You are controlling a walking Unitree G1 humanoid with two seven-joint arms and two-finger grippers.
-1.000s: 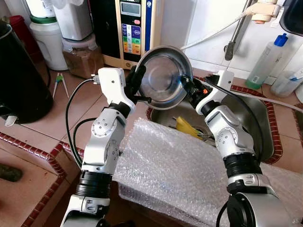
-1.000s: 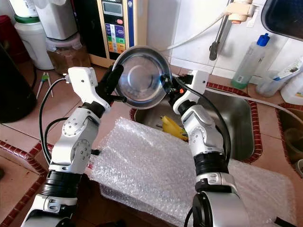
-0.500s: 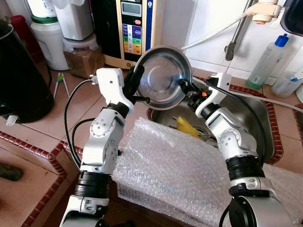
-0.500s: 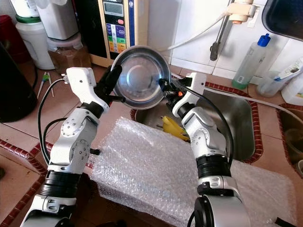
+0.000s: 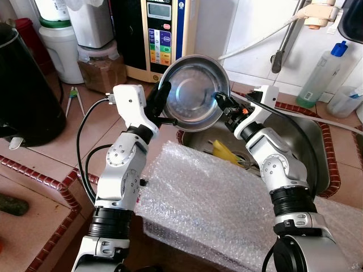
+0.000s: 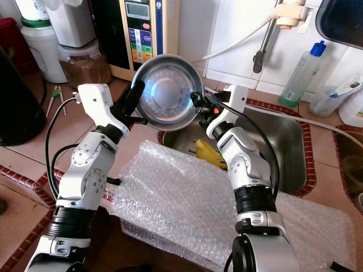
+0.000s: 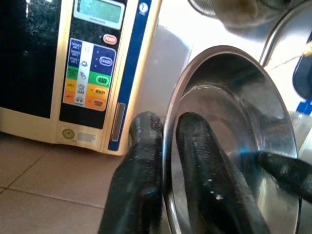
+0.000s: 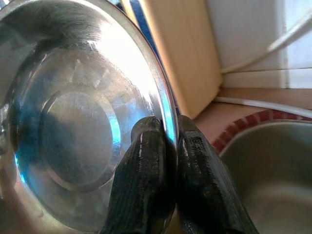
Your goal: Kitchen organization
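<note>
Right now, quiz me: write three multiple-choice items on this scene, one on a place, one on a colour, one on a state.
1. Where is the steel bowl?
A. lying in the sink
B. held up above the sink's near left corner
C. on the bubble wrap

2. What colour is the cap of the bottle by the wall?
A. blue
B. red
C. yellow

3. How is the bowl held?
A. by one hand
B. resting free
C. both hands pinch its rim

Answers:
1 B, it hangs tilted between the arms over the sink.
2 A, the cap is blue.
3 C, the left hand and the right hand each clamp the rim.
</note>
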